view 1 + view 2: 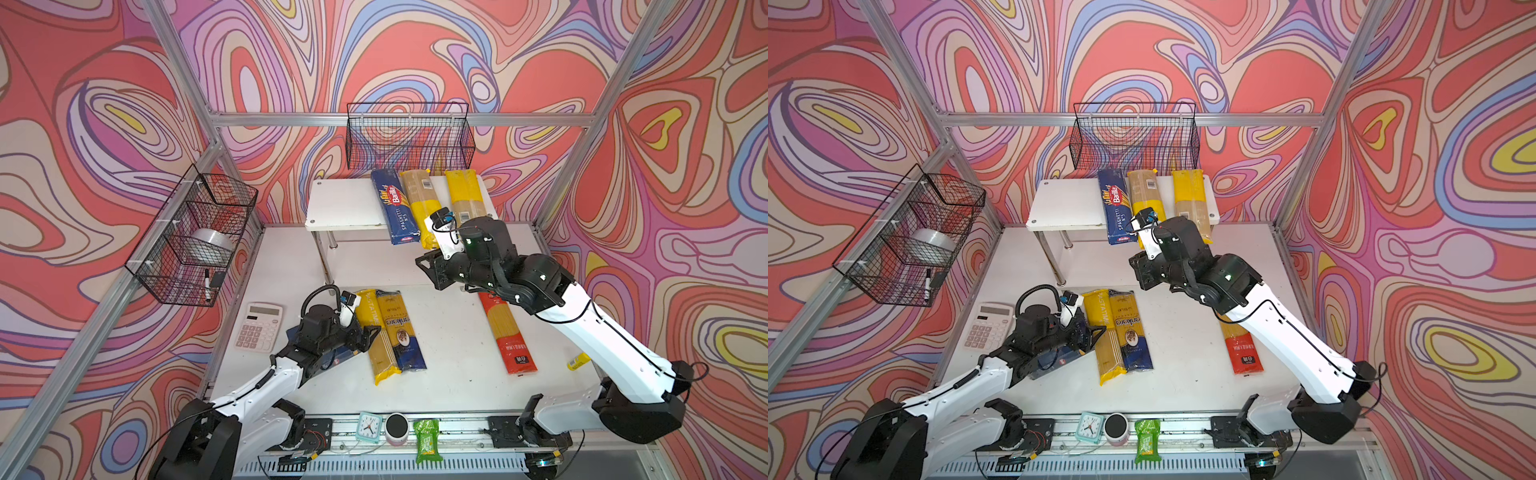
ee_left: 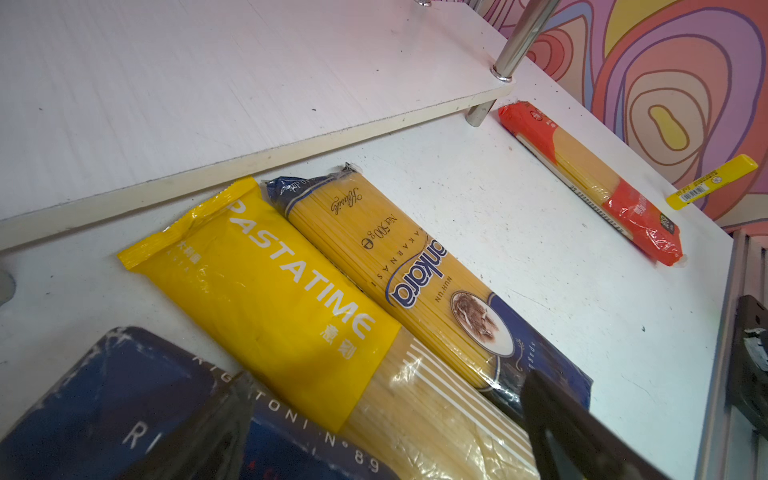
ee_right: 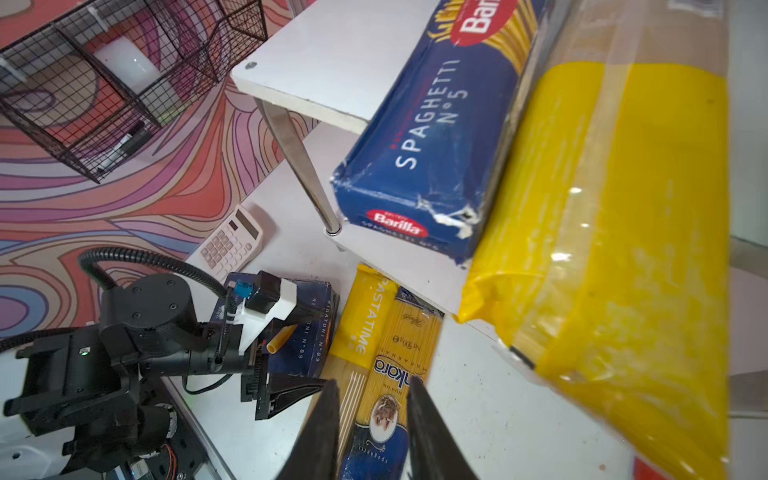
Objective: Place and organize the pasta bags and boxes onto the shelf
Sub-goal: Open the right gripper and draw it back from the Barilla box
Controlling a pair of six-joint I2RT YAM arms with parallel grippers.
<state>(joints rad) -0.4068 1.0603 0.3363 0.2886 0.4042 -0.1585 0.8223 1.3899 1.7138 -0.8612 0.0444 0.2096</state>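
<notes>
Table point(image 2: 519, 257): rigatoni box point(image 2: 104, 395) lies partly under left gripper point(image 2: 384, 376).

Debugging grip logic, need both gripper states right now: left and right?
Left gripper: open wide, holding nothing.
Right gripper: open, only a narrow gap, holding nothing.

Robot lab test cell, not home or shop: aluminium frame point(image 1: 399, 119) lined with printed swirl backdrop point(image 1: 104, 124); left arm point(image 1: 249, 390) and right arm point(image 1: 602, 332) mounted on rail point(image 1: 457, 430) at near edge of white tabletop point(image 1: 453, 345); staged props: shelf point(image 1: 340, 203) far, calculator point(image 1: 258, 327) left, clock point(image 1: 369, 427) near; wire basket point(image 1: 409, 137) hung on far bar
</notes>
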